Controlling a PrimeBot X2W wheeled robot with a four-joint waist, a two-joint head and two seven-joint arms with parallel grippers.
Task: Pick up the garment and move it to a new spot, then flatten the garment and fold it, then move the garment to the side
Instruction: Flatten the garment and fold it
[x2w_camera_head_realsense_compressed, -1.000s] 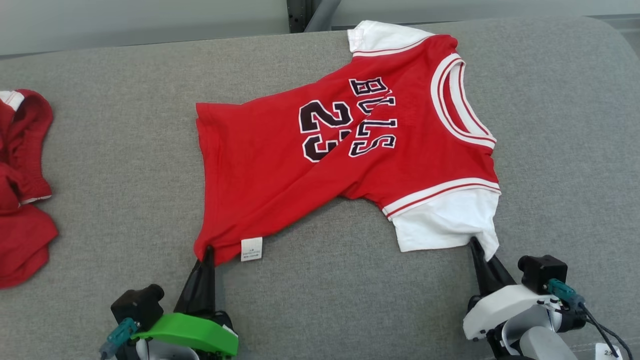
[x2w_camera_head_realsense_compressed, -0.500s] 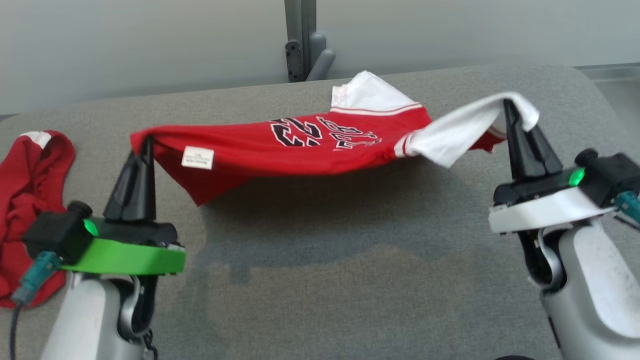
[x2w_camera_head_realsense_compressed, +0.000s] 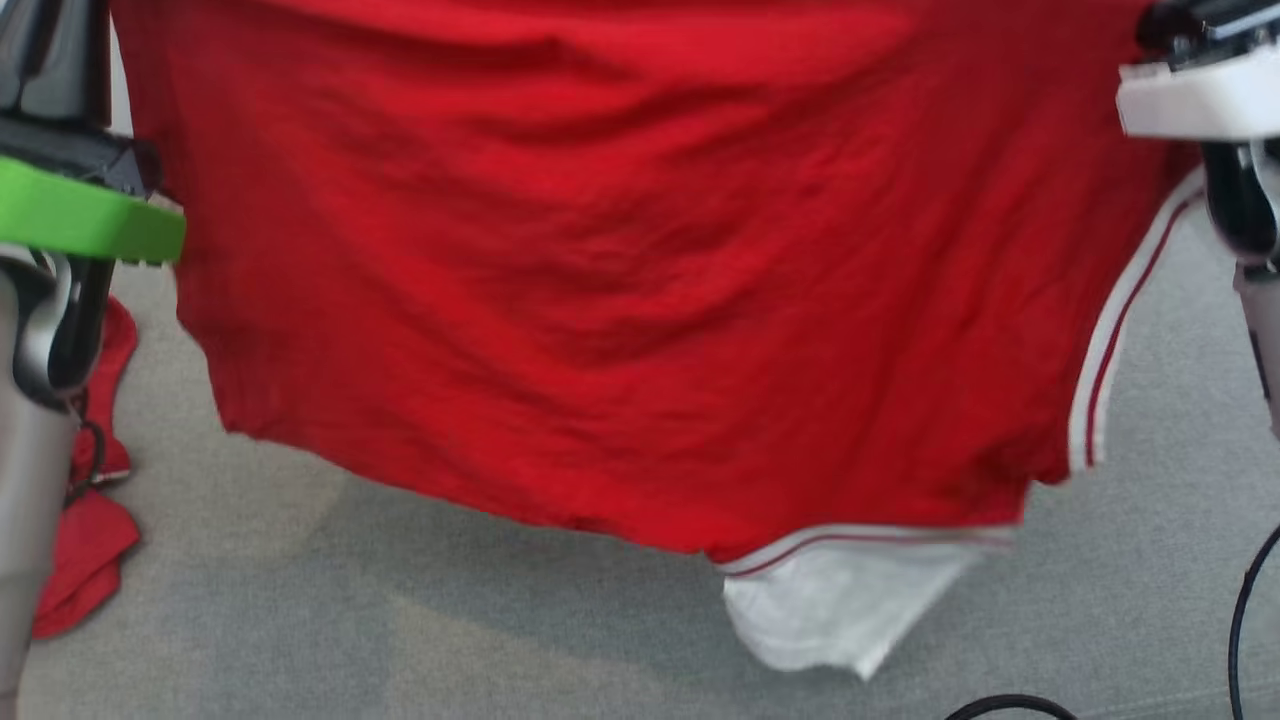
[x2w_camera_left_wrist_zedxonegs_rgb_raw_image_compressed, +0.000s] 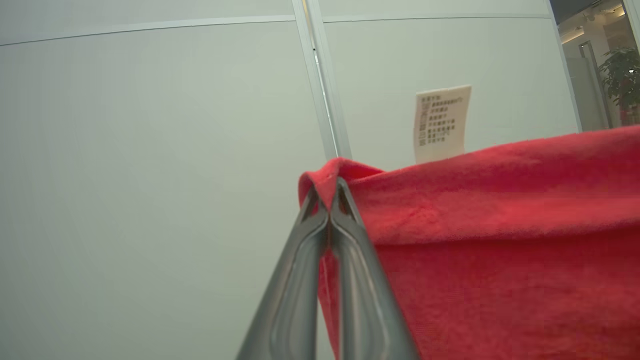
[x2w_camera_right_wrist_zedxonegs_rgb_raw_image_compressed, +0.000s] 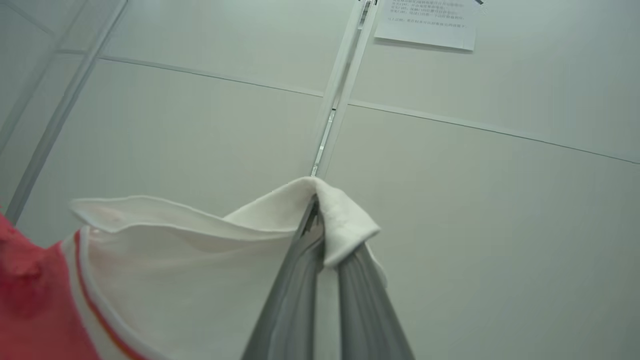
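— Where is the red knit jersey shirt with white sleeves (x2w_camera_head_realsense_compressed: 640, 300)?
— Hanging spread wide in the air above the grey fabric desk (x2w_camera_head_realsense_compressed: 300, 620), with one white sleeve (x2w_camera_head_realsense_compressed: 840, 610) dangling lowest, near right.
— And your grip?
— My left gripper (x2w_camera_left_wrist_zedxonegs_rgb_raw_image_compressed: 327, 192) is clamped on its red corner, and my right gripper (x2w_camera_right_wrist_zedxonegs_rgb_raw_image_compressed: 312, 210) pinches the other sleeve.

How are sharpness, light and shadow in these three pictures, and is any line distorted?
Head view: the red garment hangs close to the lens and looks soft; it throws a diffuse shadow on the grey surface. Left wrist view: the left end effector is blurred low down, wall seams bow slightly. Right wrist view: flat even light, the right end effector soft, no glare.
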